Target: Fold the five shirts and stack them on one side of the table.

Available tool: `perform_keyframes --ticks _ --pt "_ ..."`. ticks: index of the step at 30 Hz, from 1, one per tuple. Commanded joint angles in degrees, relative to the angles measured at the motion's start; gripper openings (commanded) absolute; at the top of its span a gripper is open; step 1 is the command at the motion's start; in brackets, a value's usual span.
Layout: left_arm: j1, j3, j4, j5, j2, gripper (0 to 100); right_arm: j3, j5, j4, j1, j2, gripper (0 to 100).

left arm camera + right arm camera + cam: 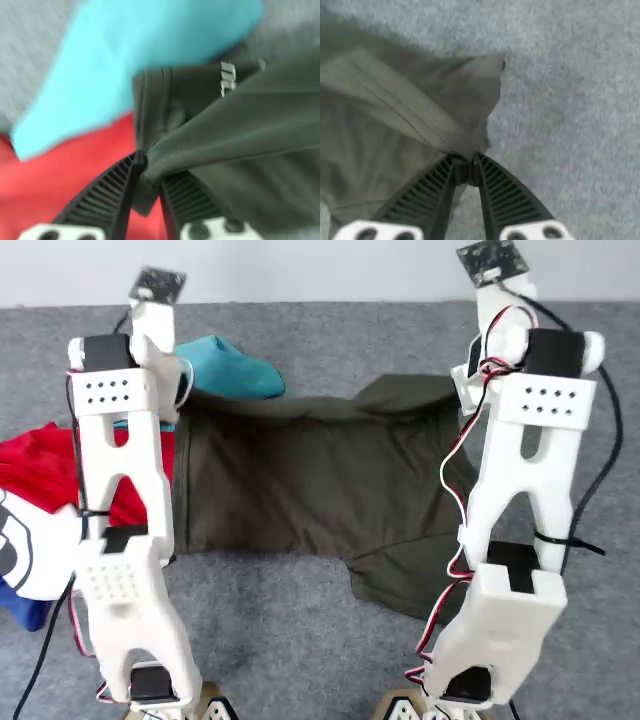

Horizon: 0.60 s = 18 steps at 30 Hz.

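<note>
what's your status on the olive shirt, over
Both shut: left gripper on olive shirt edge, right gripper on the opposite edge. Shirt spread out between them. Teal shirt and red shirt crowd the left end.

Robotics lab bench rather than a home: desk (300,655) covered in a grey felt-like mat; two white plastic arms, left arm (120,490) and right arm (530,470), with exposed red and white wiring (488,368); plain pale wall (320,265) at the far edge
</note>
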Motion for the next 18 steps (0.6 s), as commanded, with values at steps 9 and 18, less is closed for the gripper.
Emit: perform_keyframes --ticks 9,18 --pt "-3.2 35.7 1.1 -8.5 -18.8 2 30.0 0.8 2.2 -2.8 -20.2 0.9" --pt "-5.4 41.5 1.1 -8.6 -19.2 2 56.2 2.1 -3.5 -2.2 -39.6 0.9"
